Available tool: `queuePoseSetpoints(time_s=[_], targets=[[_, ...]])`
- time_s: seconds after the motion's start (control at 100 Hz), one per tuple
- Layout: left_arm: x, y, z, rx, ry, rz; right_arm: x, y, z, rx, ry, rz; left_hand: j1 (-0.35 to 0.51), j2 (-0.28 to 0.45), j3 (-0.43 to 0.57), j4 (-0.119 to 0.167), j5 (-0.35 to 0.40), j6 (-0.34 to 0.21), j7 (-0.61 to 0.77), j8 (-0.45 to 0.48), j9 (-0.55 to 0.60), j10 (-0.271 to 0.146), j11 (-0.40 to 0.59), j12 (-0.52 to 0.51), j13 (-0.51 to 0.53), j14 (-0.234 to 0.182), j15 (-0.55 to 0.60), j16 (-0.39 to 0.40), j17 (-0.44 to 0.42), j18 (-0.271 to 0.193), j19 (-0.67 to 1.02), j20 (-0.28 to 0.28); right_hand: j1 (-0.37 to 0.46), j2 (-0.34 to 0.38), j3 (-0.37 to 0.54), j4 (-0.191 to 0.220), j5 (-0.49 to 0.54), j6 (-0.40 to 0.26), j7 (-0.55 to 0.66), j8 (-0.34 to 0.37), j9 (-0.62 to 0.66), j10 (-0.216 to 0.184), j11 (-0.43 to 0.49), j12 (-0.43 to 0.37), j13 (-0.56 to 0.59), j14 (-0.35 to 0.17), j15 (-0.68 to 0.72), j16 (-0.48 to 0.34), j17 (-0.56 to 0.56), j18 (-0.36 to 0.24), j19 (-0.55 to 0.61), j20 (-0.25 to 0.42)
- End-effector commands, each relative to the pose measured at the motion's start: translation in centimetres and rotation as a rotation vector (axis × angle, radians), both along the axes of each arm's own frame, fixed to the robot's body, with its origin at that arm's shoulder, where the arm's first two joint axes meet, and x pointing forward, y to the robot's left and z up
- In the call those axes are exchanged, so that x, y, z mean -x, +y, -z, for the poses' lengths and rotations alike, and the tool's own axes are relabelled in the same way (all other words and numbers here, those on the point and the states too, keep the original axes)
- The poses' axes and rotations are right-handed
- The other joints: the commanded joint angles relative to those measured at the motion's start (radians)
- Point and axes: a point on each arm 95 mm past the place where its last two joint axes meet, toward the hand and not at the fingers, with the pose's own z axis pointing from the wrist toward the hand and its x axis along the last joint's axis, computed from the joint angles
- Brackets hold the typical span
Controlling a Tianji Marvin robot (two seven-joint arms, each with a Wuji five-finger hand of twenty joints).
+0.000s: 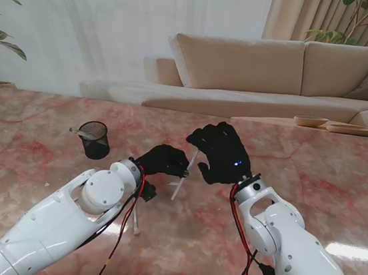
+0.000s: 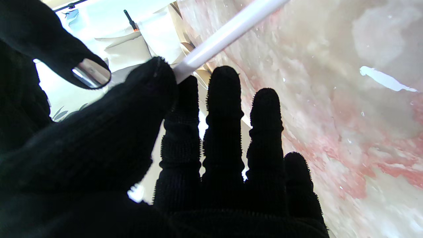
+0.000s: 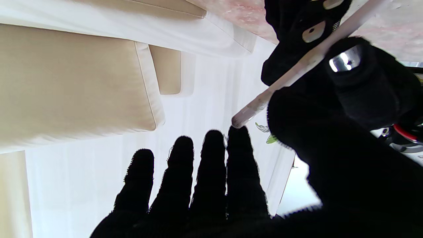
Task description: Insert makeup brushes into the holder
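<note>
Mid-air over the bench [image 1: 314,173], white brush [image 1: 184,175] pinched in left hand [image 1: 163,160] between thumb and forefinger, tilted up toward right hand [image 1: 221,153], spread wide and empty beside its tip, seemingly for handover. Mesh holder [image 1: 94,139] well left, one brush already inside.

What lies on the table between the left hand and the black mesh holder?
Nothing: in the stand view, the marble table is bare between the left hand, shut on a white brush, and the holder.
</note>
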Motion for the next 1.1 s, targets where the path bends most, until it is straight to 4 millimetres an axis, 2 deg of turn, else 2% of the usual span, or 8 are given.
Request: queuePoseSetpoints(time_s=[0.0,0.14,0.32,0.73,1.09], targets=[[0.2,0.0,0.2,0.013,-0.004,-0.010,0.3,-0.2,0.1,0.002,0.007,0.015,0.047,0.026,0.108,0.054,0.016,-0.176,0.100,0.058,0.068,-0.016,-0.001,0.018,0.005,-0.005,0.031,0.014,-0.023,-0.013,-0.017,0.011,-0.041,0.012,-0.020,0.037,-0.079,0.040,-0.049,-0.019,-0.088,0.027,-0.020,-0.025,-0.061,0.002,-0.011,-0.017,-0.033,-0.006,-0.033,-0.011],[0.2,0.7,-0.1,0.028,-0.028,-0.048,0.6,-0.6,-0.5,-0.019,-0.018,0.044,0.046,0.026,0.108,0.054,0.017,-0.180,0.099,0.059,0.068,-0.018,-0.005,0.021,0.002,-0.003,0.029,0.015,-0.022,-0.013,-0.021,0.012,-0.055,0.045,-0.077,0.040,-0.147,0.063,-0.067,-0.011,-0.178,0.036,-0.001,-0.041,-0.108,0.004,-0.027,-0.032,-0.052,-0.013,-0.049,-0.006],[-0.1,2.8,-1.5,0.035,-0.097,-0.129,1.0,-1.4,-0.7,-0.038,-0.022,0.087,0.045,0.024,0.108,0.055,0.019,-0.182,0.098,0.056,0.071,-0.020,-0.010,0.020,0.000,-0.005,0.023,0.013,-0.022,-0.013,-0.024,0.013,-0.063,0.060,-0.106,0.042,-0.161,0.069,-0.066,-0.004,-0.197,0.038,0.006,-0.051,-0.110,0.007,-0.055,-0.051,-0.057,-0.014,-0.058,-0.001],[-1.4,10.6,-6.2,0.019,-0.322,-0.376,0.9,-1.0,1.0,-0.019,0.052,0.097,0.040,0.025,0.110,0.057,0.020,-0.192,0.099,0.051,0.077,-0.026,-0.018,0.019,-0.002,-0.011,0.012,0.008,-0.022,-0.016,-0.031,0.015,-0.067,0.067,-0.118,0.044,-0.155,0.064,-0.062,0.000,-0.195,0.038,0.011,-0.057,-0.108,0.008,-0.063,-0.055,-0.055,-0.014,-0.063,0.004],[-1.9,17.2,-6.4,-0.048,-0.507,-0.594,0.8,-0.3,2.5,0.007,0.132,0.083,0.028,0.024,0.117,0.051,0.021,-0.213,0.104,0.043,0.083,-0.042,-0.026,0.012,-0.006,-0.028,0.009,0.008,-0.022,-0.032,-0.036,0.023,-0.068,0.069,-0.116,0.045,-0.148,0.061,-0.059,0.002,-0.192,0.036,0.012,-0.060,-0.108,0.006,-0.062,-0.054,-0.050,-0.015,-0.065,0.007]])
